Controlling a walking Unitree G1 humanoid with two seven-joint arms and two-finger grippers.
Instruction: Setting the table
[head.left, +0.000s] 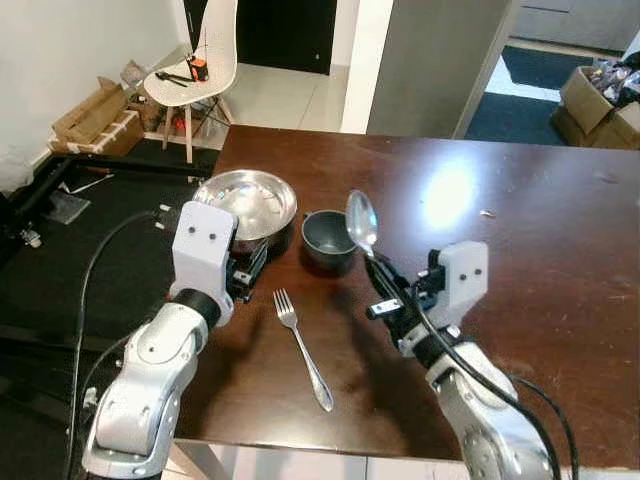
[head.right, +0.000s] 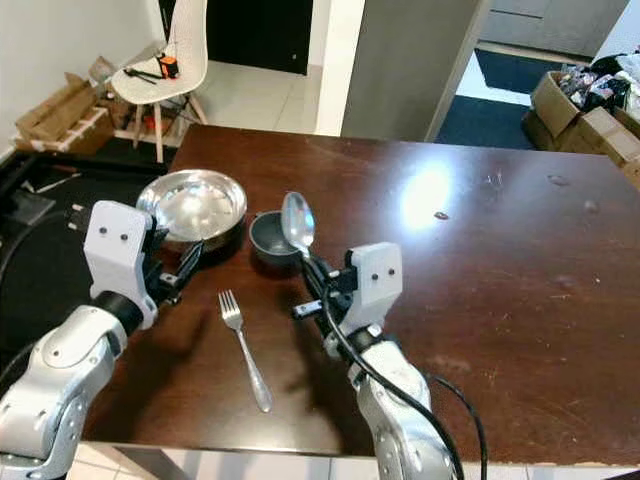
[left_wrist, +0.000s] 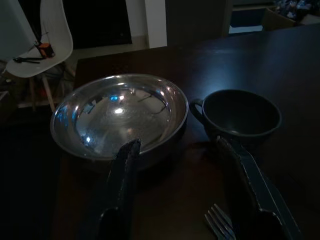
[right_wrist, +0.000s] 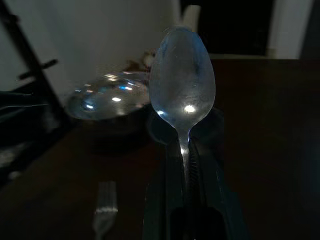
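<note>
One dark wooden table (head.left: 520, 240) fronts a white chair (head.left: 205, 60).

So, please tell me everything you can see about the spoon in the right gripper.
The spoon looks like shiny polished metal, with an oval bowl and a thin handle. The right gripper is shut on its handle, so it stands raised above the dark wooden table, bowl end uppermost and tilted slightly. In the head views its bowl overlaps the dark cup behind it. Only the gripper fingers touch it.

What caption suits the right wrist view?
Right gripper holds a spoon upright above the dark table.
</note>
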